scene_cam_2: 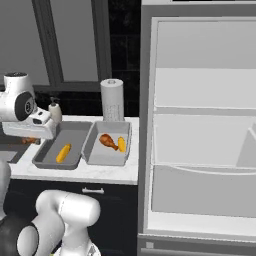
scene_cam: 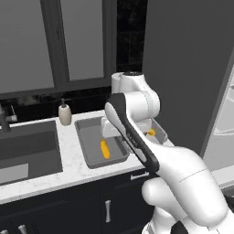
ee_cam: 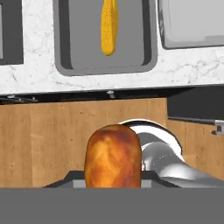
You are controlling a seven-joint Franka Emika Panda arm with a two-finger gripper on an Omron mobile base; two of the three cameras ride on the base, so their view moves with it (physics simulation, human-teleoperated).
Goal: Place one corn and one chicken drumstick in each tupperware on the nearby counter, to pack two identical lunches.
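While the pincer (ee_cam: 113, 186) gripped 1 drumstick (ee_cam: 113, 155) above the desk (scene_cam: 73, 157), 1 corn (scene_cam: 105, 149) lay in the nr tupperware (scene_cam: 91, 160).

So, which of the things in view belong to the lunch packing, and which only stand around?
Belong to the job:
- left tupperware with one corn
- right tupperware with corn and chicken drumstick
- second drumstick, held in the shut gripper
- counter

Just standing around:
- soap bottle
- paper towel roll
- sink
- open fridge
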